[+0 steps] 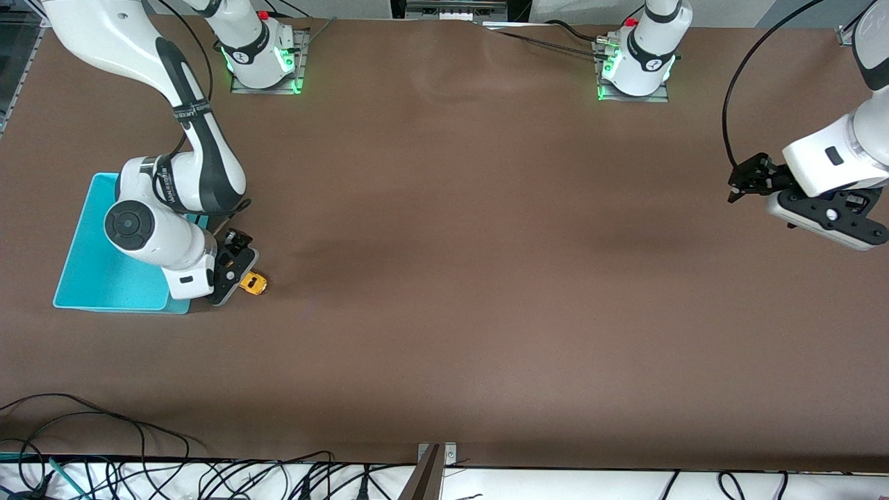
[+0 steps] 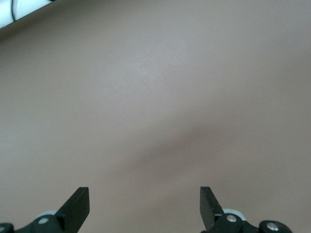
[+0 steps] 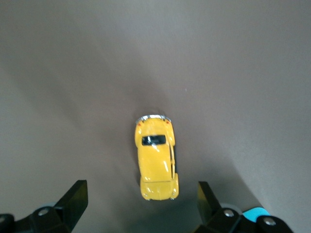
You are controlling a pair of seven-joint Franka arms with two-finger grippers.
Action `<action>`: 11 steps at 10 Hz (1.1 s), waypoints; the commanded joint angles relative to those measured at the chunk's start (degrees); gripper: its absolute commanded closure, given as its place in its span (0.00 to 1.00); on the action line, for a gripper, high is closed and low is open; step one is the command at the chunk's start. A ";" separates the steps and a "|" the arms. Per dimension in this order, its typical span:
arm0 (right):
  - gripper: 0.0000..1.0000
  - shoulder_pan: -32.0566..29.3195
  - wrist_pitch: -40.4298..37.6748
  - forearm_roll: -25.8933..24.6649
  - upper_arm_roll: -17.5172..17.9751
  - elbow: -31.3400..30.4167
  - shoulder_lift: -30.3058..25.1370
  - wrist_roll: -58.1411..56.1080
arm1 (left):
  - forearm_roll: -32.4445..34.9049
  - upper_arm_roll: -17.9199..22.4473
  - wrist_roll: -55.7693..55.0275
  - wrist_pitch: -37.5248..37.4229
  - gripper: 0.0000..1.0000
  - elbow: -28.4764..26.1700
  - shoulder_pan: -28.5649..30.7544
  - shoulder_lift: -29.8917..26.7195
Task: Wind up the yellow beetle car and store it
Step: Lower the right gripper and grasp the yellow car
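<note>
Hovering low over the brown surface [image 1: 444, 278] at the right arm's end, the right tool [image 1: 236, 267] has its fingers [image 3: 73, 201] spread wide with nothing between them. The yellow beetle car [image 1: 253, 283] sits upright on the surface just beside a teal tray [image 1: 104, 278], untouched; in the right wrist view it [image 3: 156, 158] lies between the parted fingers. At the left arm's end the left tool [image 1: 746, 179] waits in the air, fingers [image 2: 77, 206] likewise wide apart and empty over bare surface.

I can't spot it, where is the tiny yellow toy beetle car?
The yellow beetle car sits on the brown table beside the teal tray, under the open right gripper.
</note>
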 commanded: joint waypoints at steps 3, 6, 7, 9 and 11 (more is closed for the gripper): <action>0.00 -1.66 11.55 0.01 0.13 -6.01 0.25 -7.67 | -0.35 -3.51 -11.04 4.86 0.00 -12.15 1.41 -9.62; 0.00 -1.66 18.40 0.10 0.13 -8.13 3.32 -7.58 | -0.35 -3.78 -10.16 4.25 0.00 -15.40 1.07 -13.76; 0.00 -1.66 19.73 0.28 0.22 -8.74 3.50 -7.49 | -0.61 -3.87 -10.16 4.25 0.00 -15.06 1.34 -13.59; 0.07 -1.66 19.57 0.54 0.66 -8.84 3.07 -6.79 | -0.53 -3.96 -10.42 3.99 0.00 -14.53 1.51 -13.58; 0.12 -1.66 19.48 0.63 1.01 -8.84 2.89 -6.70 | -0.61 -6.49 -10.51 3.11 0.00 -14.00 4.22 -13.50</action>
